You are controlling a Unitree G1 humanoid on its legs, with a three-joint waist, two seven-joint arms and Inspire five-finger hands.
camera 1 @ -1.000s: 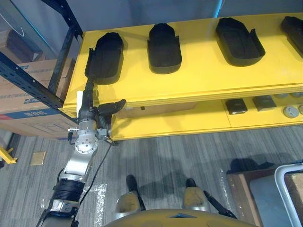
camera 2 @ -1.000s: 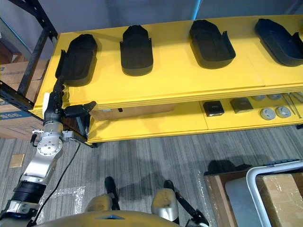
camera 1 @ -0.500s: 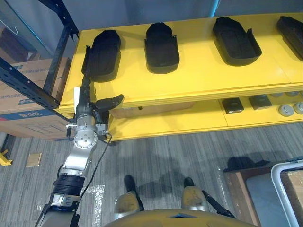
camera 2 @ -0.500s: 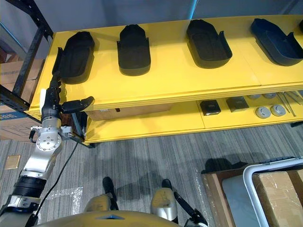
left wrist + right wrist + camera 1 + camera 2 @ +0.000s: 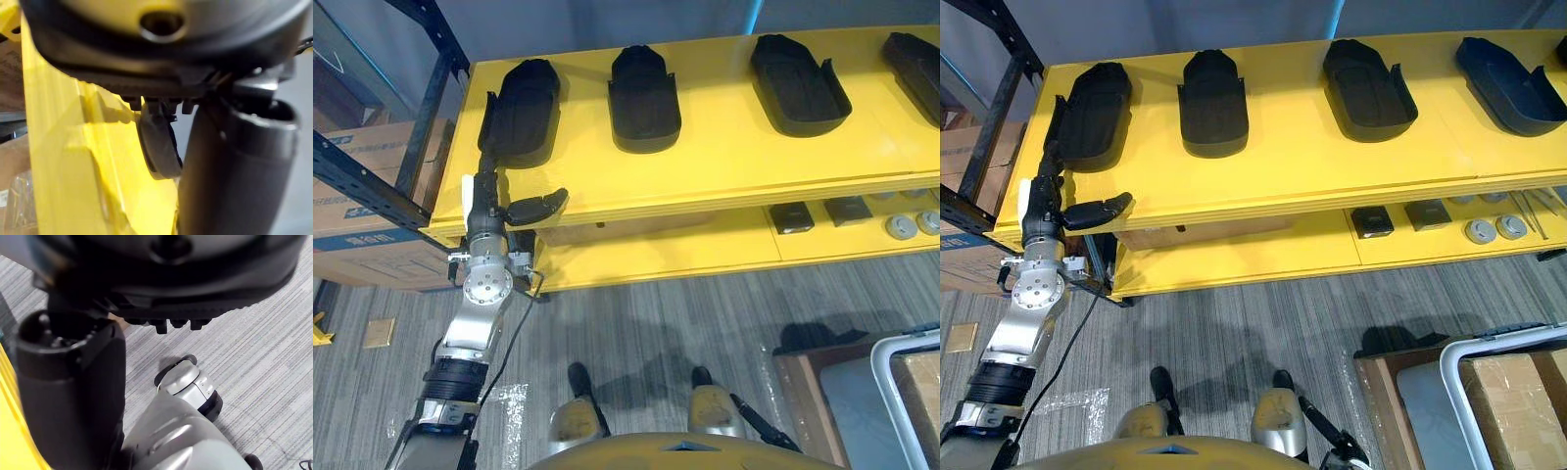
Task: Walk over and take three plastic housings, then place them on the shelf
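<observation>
Left hand [image 5: 488,227] edged forward, open, empty; fingers [image 5: 486,186] beside leftmost housing [image 5: 524,108] at shelf [image 5: 724,157] edge.

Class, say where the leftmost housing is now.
Left eye view: the leftmost housing lies at the left end of the shelf, left of a second housing, with the left hand at its near left edge.

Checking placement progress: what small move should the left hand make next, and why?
Probably draw the left hand back toward the robot: its fingers are straight, only touching the near edge of the leftmost housing, which already lies flat on the yellow shelf.
</observation>
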